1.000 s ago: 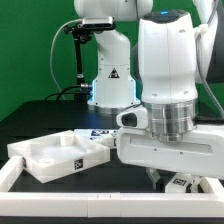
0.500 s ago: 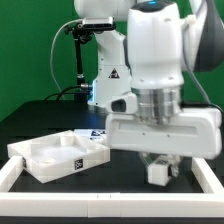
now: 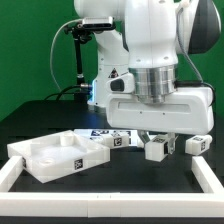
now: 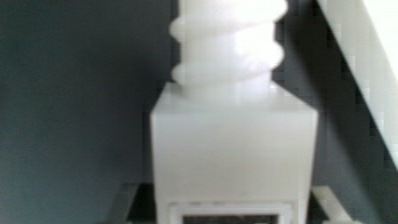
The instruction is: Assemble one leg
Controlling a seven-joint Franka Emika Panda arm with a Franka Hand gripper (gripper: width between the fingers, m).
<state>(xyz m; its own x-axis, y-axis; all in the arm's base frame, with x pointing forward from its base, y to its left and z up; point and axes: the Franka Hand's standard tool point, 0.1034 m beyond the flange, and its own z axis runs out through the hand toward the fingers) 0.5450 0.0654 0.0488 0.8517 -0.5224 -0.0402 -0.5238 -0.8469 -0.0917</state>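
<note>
My gripper (image 3: 155, 140) is shut on a leg (image 3: 155, 151), a short chunky white peg with a black-and-white tag, and holds it above the black table. In the wrist view the leg (image 4: 228, 120) fills the picture: a square body with a rounded screw-like end pointing away, and a finger (image 4: 338, 203) on either side of the body. The gripper (image 4: 231, 208) grips the tagged end. A second leg (image 3: 197, 145) sits just to the exterior view's right of the held one. The large flat white tabletop slab (image 3: 58, 155) lies to the exterior view's left.
The white border frame (image 3: 18, 174) runs along the front and both sides of the work area. Tagged white parts (image 3: 108, 136) lie behind the slab. The robot base (image 3: 108, 80) and a stand with cables (image 3: 78, 55) stand at the back before a green wall.
The arm has risen and the hand now sits higher in the exterior view. The leg came up with it, clear of the table, and the second leg now shows beside it.
</note>
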